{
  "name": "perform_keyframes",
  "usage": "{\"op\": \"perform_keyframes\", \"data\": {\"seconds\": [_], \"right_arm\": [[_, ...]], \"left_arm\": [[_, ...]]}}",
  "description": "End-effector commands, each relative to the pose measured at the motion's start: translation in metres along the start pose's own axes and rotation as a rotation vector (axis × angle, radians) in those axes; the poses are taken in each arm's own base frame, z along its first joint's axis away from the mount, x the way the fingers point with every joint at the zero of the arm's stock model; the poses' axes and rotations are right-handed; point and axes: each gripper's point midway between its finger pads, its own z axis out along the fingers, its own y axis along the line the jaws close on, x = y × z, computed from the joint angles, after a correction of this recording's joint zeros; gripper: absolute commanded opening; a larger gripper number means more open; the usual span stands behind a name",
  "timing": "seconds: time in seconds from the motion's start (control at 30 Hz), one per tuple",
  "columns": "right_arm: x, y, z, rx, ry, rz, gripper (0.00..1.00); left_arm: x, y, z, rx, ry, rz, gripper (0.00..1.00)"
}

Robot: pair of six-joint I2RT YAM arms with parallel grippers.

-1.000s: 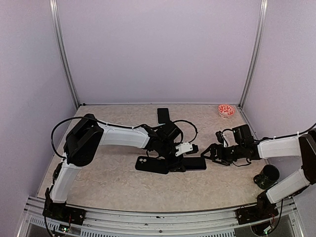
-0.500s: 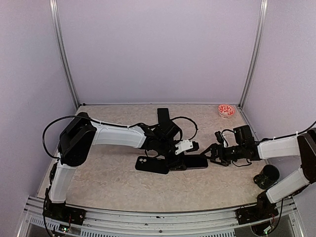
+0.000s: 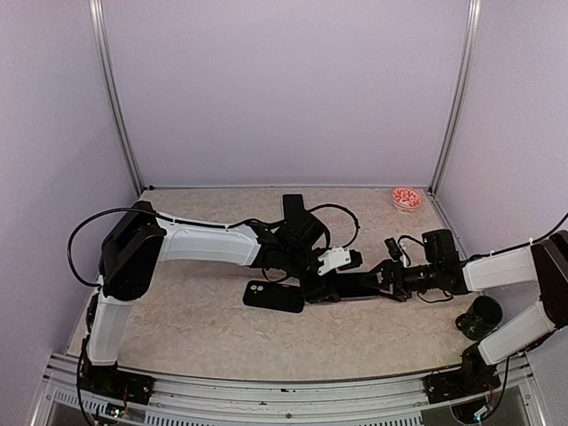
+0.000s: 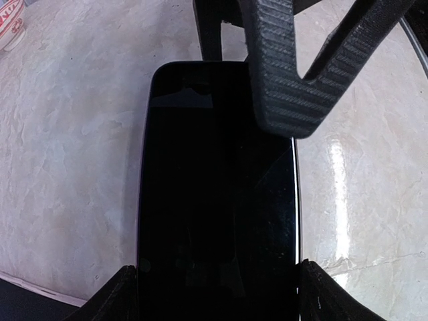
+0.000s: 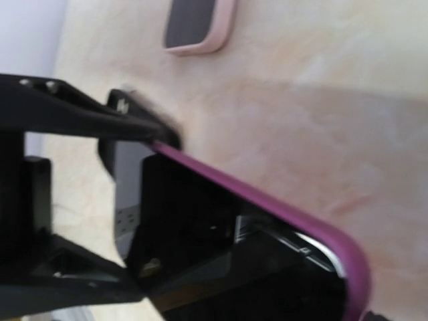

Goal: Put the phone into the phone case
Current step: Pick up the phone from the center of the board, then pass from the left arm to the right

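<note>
Left gripper is clamped on the phone, one finger on each long edge at the bottom of the left wrist view, screen facing up. In the top view the phone sits just right of centre, spanning the gap between the two arms. The right wrist view shows it tilted, with a purple side band. It looks lifted off the table, but I can't tell whether any corner rests on it. Right gripper comes in from the right of the frame with its jaws spread wide, starting to close around the phone's right end. Its ribbed finger overlaps the phone's upper-right corner in the left wrist view; contact there can't be told. Likely reason for the hold: gripping the long edges leaves the short end free, so the right arm can take or steady that end, a regrasp before insertion. The black case lies flat, lower left of the phone and just beside the left gripper. Its camera cutout is at its left end, and the phone is not in it. A pink-rimmed case lies flat at the top of the right wrist view, well apart. The black one looks like the target because it is nearer, but that's not certain. Risk: the edge grip is thin, so a shove from the right could twist the phone.
</note>
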Motion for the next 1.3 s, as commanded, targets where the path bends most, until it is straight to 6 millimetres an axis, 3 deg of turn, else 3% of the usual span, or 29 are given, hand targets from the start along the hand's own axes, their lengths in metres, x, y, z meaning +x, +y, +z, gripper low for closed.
{"op": "perform_keyframes", "data": {"seconds": [0.0,0.5,0.9,1.27], "right_arm": [[-0.003,0.026,-0.006,-0.131,-0.014,-0.038,0.94],[0.006,0.056,-0.016,-0.295,0.033,-0.016,0.84],[0.017,0.062,-0.019,-0.338,0.077,-0.001,0.79],[0.02,0.06,-0.015,-0.36,0.103,0.029,0.63]], "left_arm": [[-0.048,0.004,-0.03,-0.052,-0.129,0.048,0.08],[-0.072,-0.01,-0.039,-0.05,-0.166,0.106,0.09],[-0.079,-0.014,-0.04,-0.039,-0.182,0.131,0.09],[-0.084,-0.023,-0.043,-0.011,-0.2,0.163,0.09]]}}
